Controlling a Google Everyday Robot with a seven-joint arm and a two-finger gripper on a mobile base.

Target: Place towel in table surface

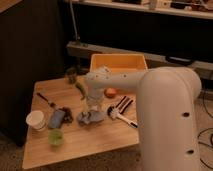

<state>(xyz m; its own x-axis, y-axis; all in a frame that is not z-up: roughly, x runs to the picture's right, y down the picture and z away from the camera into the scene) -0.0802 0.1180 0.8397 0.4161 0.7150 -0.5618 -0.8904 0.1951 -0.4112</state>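
The towel (92,117) is a crumpled grey-blue cloth lying on the wooden table (80,140), near its middle. My gripper (93,106) hangs from the white arm (160,110) straight down over the towel, a little way above it. The fingertips are clear of the cloth.
On the table: a white cup (36,120), a green cup (55,137), a blue-grey packet (57,119), a dark utensil (46,99), a green object (80,89), a dark jar (71,75), an orange fruit (110,92), a brush (121,112). A yellow bin (119,65) stands behind.
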